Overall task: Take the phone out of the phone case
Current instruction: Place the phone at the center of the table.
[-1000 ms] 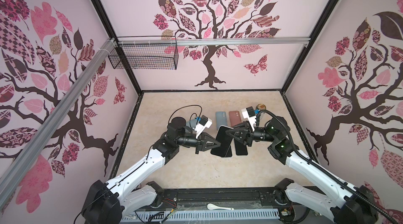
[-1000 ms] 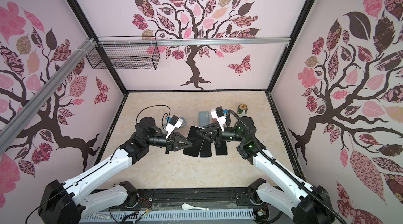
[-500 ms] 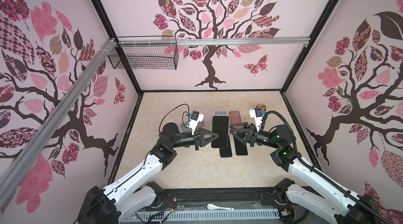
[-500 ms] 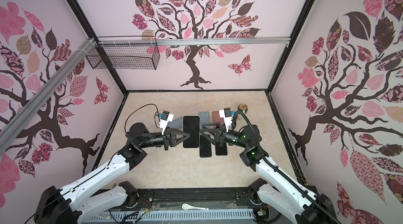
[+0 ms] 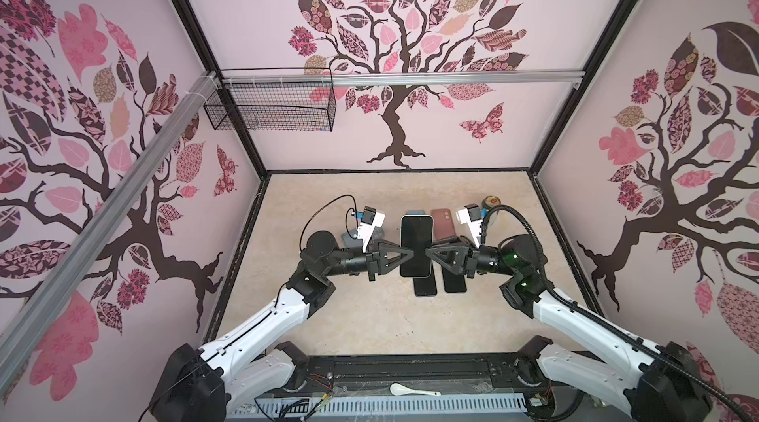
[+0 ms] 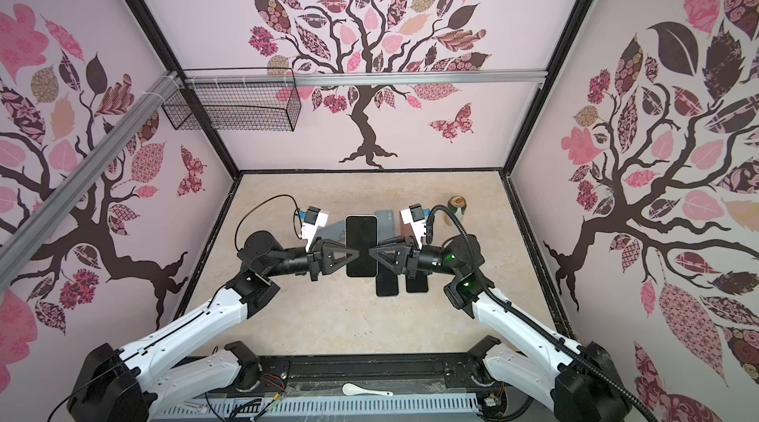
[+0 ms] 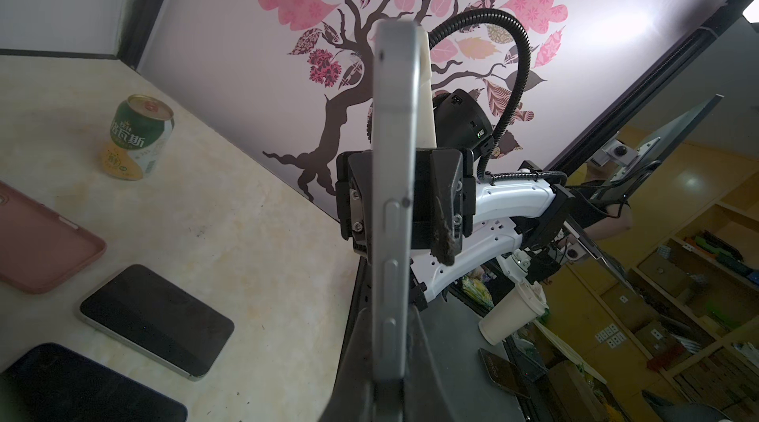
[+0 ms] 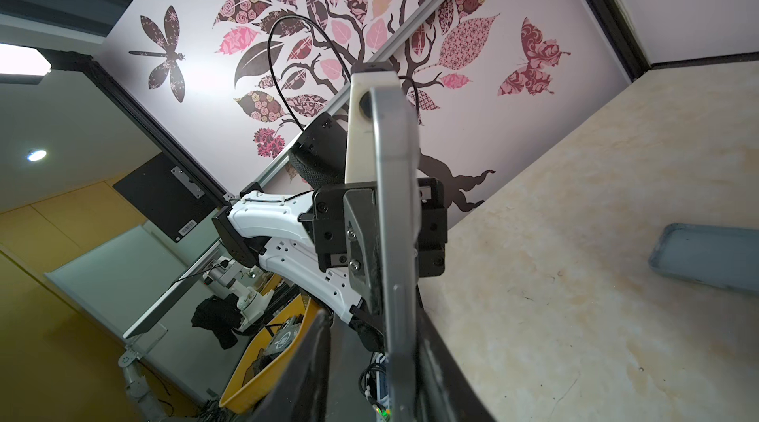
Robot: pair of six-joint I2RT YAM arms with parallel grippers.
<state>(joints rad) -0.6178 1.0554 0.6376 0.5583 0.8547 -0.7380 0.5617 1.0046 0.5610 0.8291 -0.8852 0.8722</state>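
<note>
phone held in the air between both grippers

the phone [image 5: 416, 245] is off the table [image 5: 369, 317], tilted about halfway to upright, dark screen up, at mid-table between the two arms. the left gripper [image 5: 404, 254] pinches one long edge: in the left wrist view both its fingers [image 7: 353, 358] press against the silver frame. the right gripper [image 5: 430, 253] straddles the opposite long edge without clamping: one finger [image 8: 435, 366] lies on the phone, and the other finger [image 8: 306, 358] stands apart from it. two dark phones [image 5: 454, 282], a pink case [image 5: 443, 222] and a grey case [image 6: 336, 230] lie on the table.
</note>
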